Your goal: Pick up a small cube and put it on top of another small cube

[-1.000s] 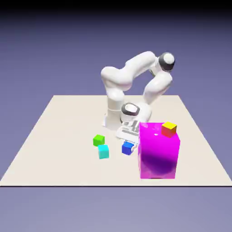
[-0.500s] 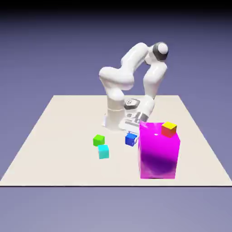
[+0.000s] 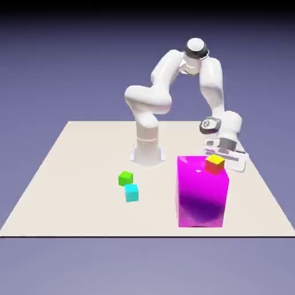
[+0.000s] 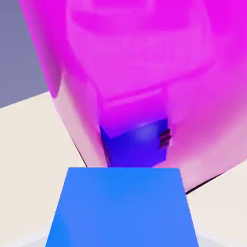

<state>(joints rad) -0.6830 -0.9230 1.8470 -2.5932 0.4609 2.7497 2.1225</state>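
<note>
The small blue cube (image 4: 120,207) fills the bottom of the hand view, held between the jaws and hiding the finger tips. In the exterior view it is hidden behind the hand and the block. My gripper (image 3: 228,159) is shut on it, hovering just behind the top rear edge of the tall magenta block (image 3: 200,199). The other small cube (image 3: 215,163), yellow on top with red-orange sides, sits on the block's top near its right edge, just in front of the gripper.
The glossy magenta block (image 4: 144,62) fills most of the hand view and mirrors the blue cube. A green cube (image 3: 125,178) and a cyan cube (image 3: 132,192) lie on the beige table (image 3: 69,173) at the exterior view's left.
The arm lifted the blue cube off the table at the block's left and swung it up and round to the exterior view's right, behind the block's top. The other cubes stayed put.
</note>
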